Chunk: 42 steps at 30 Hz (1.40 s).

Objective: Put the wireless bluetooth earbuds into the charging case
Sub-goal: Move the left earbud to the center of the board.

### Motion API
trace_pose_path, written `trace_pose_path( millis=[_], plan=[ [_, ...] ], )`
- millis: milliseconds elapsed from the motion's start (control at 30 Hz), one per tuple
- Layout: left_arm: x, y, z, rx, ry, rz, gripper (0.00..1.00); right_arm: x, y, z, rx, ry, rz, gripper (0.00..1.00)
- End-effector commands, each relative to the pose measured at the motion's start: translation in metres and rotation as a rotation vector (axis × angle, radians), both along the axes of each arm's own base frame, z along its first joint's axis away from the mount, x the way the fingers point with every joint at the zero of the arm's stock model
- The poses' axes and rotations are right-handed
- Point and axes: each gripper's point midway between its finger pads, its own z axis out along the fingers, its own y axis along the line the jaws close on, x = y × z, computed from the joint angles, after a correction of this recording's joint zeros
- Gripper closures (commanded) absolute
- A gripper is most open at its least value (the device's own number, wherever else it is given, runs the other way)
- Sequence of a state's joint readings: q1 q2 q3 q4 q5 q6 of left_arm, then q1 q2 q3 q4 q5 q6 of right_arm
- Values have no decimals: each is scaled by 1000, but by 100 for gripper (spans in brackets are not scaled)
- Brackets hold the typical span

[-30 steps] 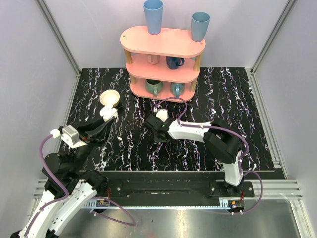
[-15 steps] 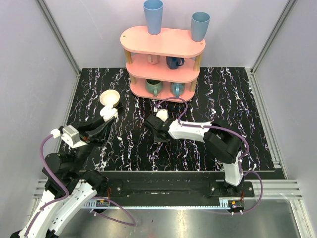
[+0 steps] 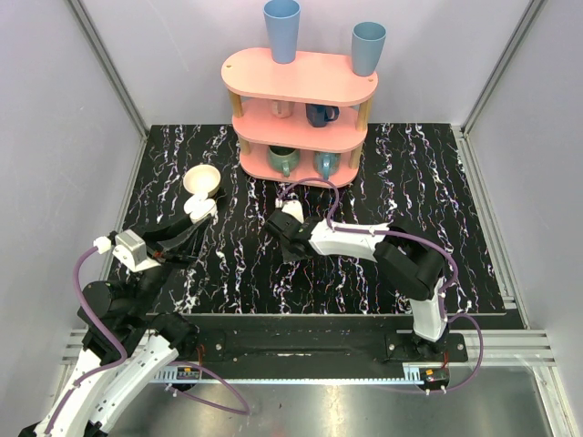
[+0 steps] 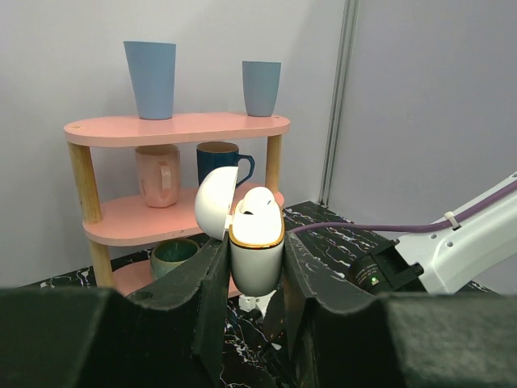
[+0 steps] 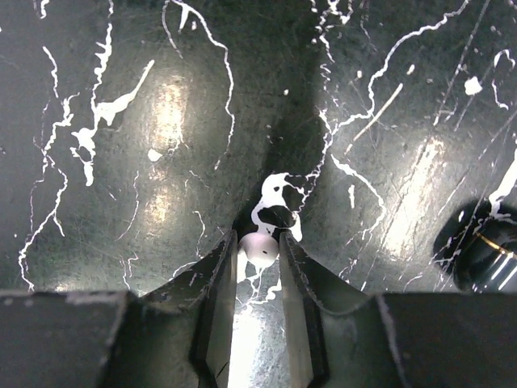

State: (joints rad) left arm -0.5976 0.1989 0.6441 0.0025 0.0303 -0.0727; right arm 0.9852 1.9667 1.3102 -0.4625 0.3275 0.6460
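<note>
My right gripper (image 5: 258,237) is almost closed. It pinches one tiny white earbud (image 5: 260,250) between its tips, low over the black table (image 5: 121,121). I think I hold it by the round end so the other end can go into the case first. I can't tell if it touches the table or hangs just above it.

My left gripper (image 4: 254,241) is squeezed around the case (image 4: 257,263). It holds the case standing up, with the lid (image 4: 216,202) flipped open toward nine o'clock. That way the holes face up and are easy to reach. The other earbud (image 4: 258,200) already sits inside.

Seen from above, the case is at about nine o'clock on the table. The cream bowl (image 3: 202,179) is just past it, at twelve o'clock. My right gripper is near the middle of the table, at three o'clock from the case and apart from it.

Now I count. There are two earbuds, one case and one bowl. The pink shelf (image 3: 301,77) stands at twelve o'clock. It has two blue cups (image 3: 281,29) on top and four mugs (image 3: 319,114) on the two lower boards.
</note>
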Motion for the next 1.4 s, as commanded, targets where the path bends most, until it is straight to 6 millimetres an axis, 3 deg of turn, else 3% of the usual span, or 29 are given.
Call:
trace_pose_path(
  millis=[0, 367, 567, 933, 1367],
  plan=[
    [-3, -2, 13, -30, -35, -17, 100, 5, 4, 0, -22, -27, 125, 68],
    [-1, -4, 12, -24, -32, -21, 100, -1, 14, 2, 8, -69, 340, 63],
    [-1, -4, 12, -25, -31, -21, 100, 1, 17, 4, 28, -48, 270, 53],
    [-1, -3, 12, -24, -32, -17, 100, -2, 4, -3, 3, 26, 43, 57],
    [-2, -2, 12, -26, -31, -15, 100, -3, 2, -22, -18, 71, -44, 60]
  ],
)
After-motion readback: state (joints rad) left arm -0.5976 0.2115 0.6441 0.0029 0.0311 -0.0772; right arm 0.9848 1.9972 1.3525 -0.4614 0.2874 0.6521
